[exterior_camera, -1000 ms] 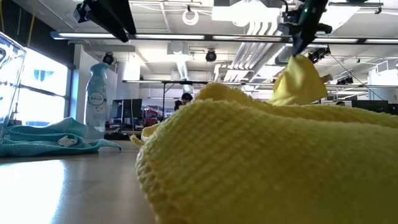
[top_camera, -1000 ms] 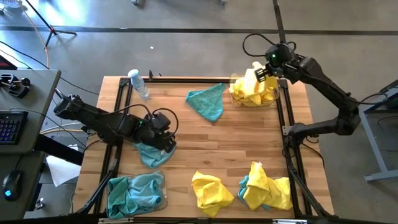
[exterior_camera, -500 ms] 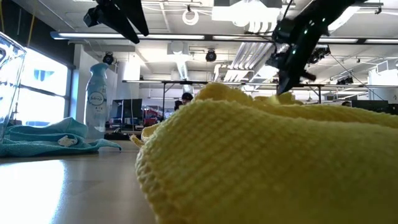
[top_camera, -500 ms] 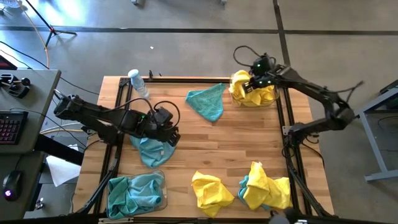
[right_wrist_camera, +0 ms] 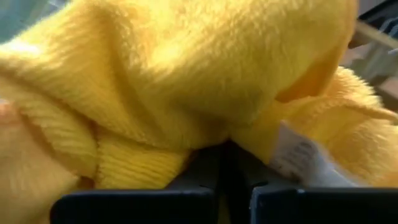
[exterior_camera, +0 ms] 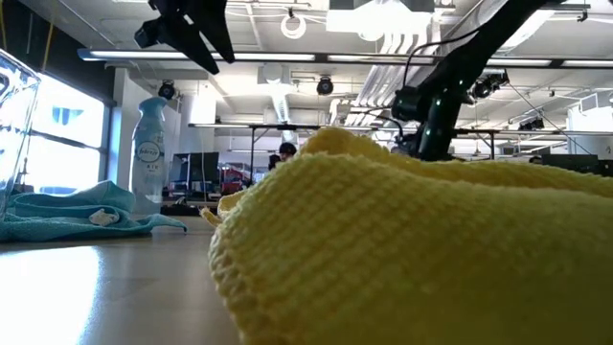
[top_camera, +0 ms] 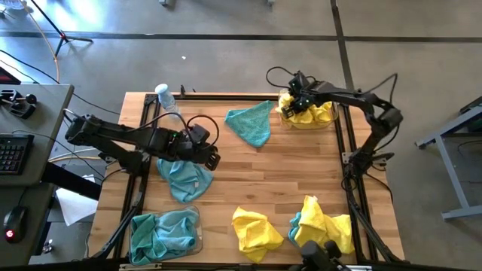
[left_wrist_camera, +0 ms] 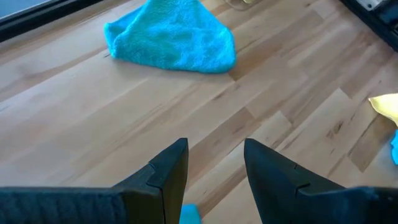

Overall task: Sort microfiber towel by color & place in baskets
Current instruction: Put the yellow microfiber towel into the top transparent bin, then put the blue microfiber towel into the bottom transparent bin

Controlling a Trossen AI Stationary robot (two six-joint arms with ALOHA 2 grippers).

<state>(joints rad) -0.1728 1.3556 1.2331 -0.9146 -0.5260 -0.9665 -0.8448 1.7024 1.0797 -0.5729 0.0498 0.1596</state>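
Observation:
My right gripper [top_camera: 300,102] is down inside the far-right basket [top_camera: 329,120], shut on a yellow towel [right_wrist_camera: 186,68] among the yellow towels [top_camera: 310,113] heaped there. My left gripper [top_camera: 213,159] is open above the bare wood, just right of a teal towel [top_camera: 184,179] that lies flat on the table. Its wrist view shows the open fingers [left_wrist_camera: 214,155] and another teal towel [left_wrist_camera: 171,37] farther off. The near-left basket [top_camera: 197,242] holds teal towels [top_camera: 162,232]. My right gripper pinches a fold of the yellow towel [right_wrist_camera: 205,140] between its two fingers. The cloth bulges out ahead of the fingertips and rests on the other yellow towels in the basket. A white label [right_wrist_camera: 298,152] shows beside one finger.
A loose teal towel [top_camera: 252,124] lies at the far middle. A yellow towel [top_camera: 256,233] and a yellow-and-teal pile [top_camera: 322,229] lie at the near edge. A spray bottle [top_camera: 167,100] stands at the far left. Bare wood spans the table's middle.
The right gripper has come down and a little toward the table's left, carrying the hanging yellow towel into the far-right basket. The left gripper has moved off the teal towel toward the right and far side; that towel stays lying on the table.

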